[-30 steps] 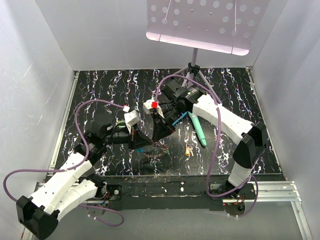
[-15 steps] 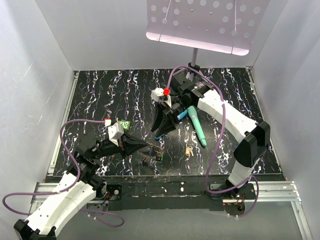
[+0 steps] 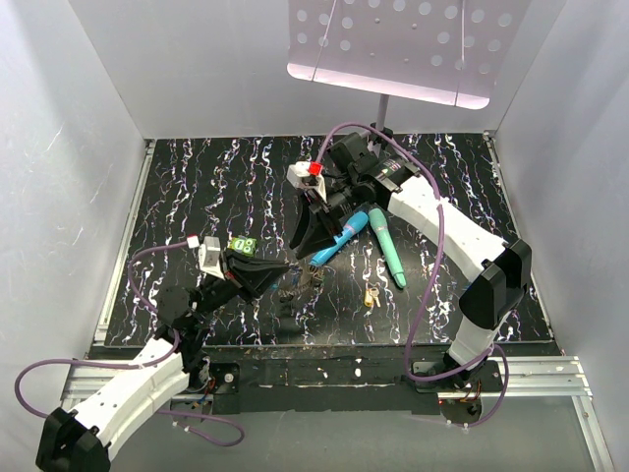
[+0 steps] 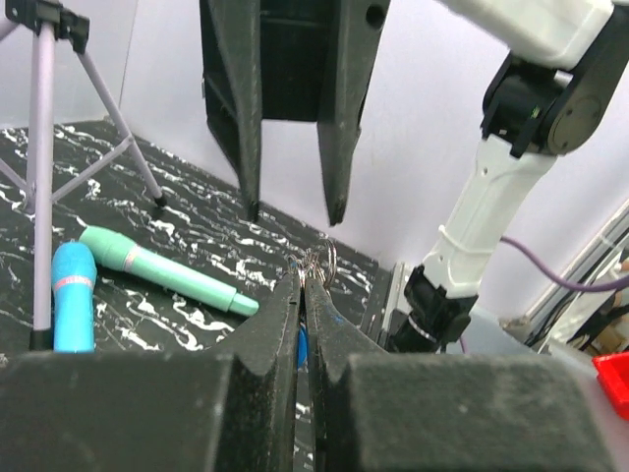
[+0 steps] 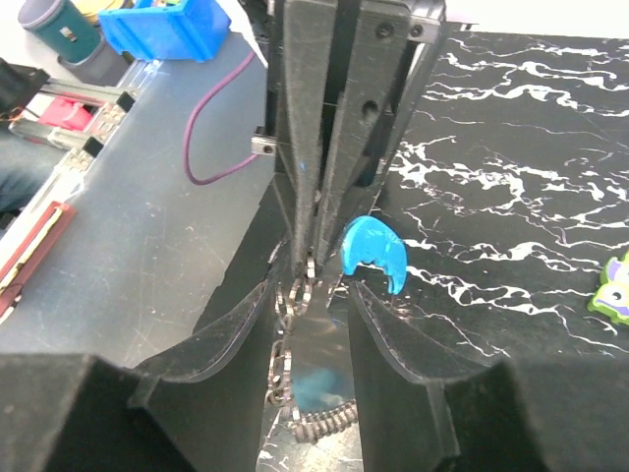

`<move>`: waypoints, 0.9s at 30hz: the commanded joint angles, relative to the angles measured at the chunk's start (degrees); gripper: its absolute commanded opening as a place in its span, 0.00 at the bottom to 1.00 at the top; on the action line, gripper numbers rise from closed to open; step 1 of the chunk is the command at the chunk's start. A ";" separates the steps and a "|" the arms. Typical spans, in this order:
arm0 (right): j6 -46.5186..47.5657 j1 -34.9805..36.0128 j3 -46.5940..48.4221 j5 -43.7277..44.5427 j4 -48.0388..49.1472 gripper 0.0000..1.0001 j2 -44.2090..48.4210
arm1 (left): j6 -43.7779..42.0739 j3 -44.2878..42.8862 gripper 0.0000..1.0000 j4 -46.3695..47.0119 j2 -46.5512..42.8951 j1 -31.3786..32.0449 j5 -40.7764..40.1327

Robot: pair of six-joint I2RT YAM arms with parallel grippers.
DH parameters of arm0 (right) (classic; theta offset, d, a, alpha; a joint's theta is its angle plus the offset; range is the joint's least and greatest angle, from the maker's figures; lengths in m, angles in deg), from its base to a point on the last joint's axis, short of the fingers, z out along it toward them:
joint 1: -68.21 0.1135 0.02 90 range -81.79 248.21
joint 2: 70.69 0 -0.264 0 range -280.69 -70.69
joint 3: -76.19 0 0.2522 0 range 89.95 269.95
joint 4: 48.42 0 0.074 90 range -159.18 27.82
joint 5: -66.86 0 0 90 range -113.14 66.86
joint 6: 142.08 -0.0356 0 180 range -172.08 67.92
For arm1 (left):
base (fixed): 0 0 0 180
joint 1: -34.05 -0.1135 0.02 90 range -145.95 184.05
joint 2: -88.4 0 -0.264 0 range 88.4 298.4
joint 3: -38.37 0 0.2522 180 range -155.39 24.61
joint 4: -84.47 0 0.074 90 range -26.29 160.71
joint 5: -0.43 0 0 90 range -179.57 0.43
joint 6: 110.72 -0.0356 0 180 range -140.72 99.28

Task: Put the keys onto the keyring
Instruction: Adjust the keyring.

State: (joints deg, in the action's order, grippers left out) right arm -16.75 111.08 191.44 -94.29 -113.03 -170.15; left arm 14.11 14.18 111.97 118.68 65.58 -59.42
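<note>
From the top external view, the left gripper [image 3: 287, 273] reaches rightward high over the black marbled table [image 3: 197, 187], its tips at the keyring [image 3: 300, 283], which shows only as a small grey tangle near the front edge; the right gripper [image 3: 307, 254] points down just above the same spot; the keys [image 3: 371, 295], small and yellow-headed, lie on the table to the right of the keyring and apart from it, near the tip of the teal stick [image 3: 388, 254]; the blue stick [image 3: 339, 239] lies slantwise beside the right gripper.

From the left wrist, the left gripper [image 4: 303, 280] has its fingers pressed together, pinching a metal loop of the keyring [image 4: 319, 261] at the tips; the right gripper [image 4: 295, 211] hangs just above with its two fingers clearly parted and nothing between them; the teal stick [image 4: 162, 275] and blue stick [image 4: 71, 300] lie to the left, by a tripod [image 4: 44, 147].

From the right wrist, the right gripper [image 5: 313, 290] stands open, the keyring's chain running down through the gap; whether either finger touches it cannot be told; the left gripper [image 5: 305, 258] comes in from above, clamped on the chain, with the keyring's blue curved section [image 5: 373, 254] just to the right.
</note>
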 commanded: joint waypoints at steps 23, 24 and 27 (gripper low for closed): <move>-2.99 1.25 3.71 1.19 0.05 0.28 -1.17 | -0.64 -4.06 0.00 6.03 -0.14 0.11 -2.91; -2.99 1.42 3.80 1.11 0.05 0.28 -1.26 | -0.47 -4.15 0.00 6.12 0.04 0.20 -2.82; -2.73 1.86 3.80 0.93 -0.39 0.26 -1.44 | -0.64 -4.42 0.00 5.77 0.04 0.20 -2.73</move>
State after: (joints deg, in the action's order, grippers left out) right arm -21.03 112.26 193.58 -91.50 -112.04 -171.46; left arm 14.31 12.62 115.75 118.90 65.66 -61.72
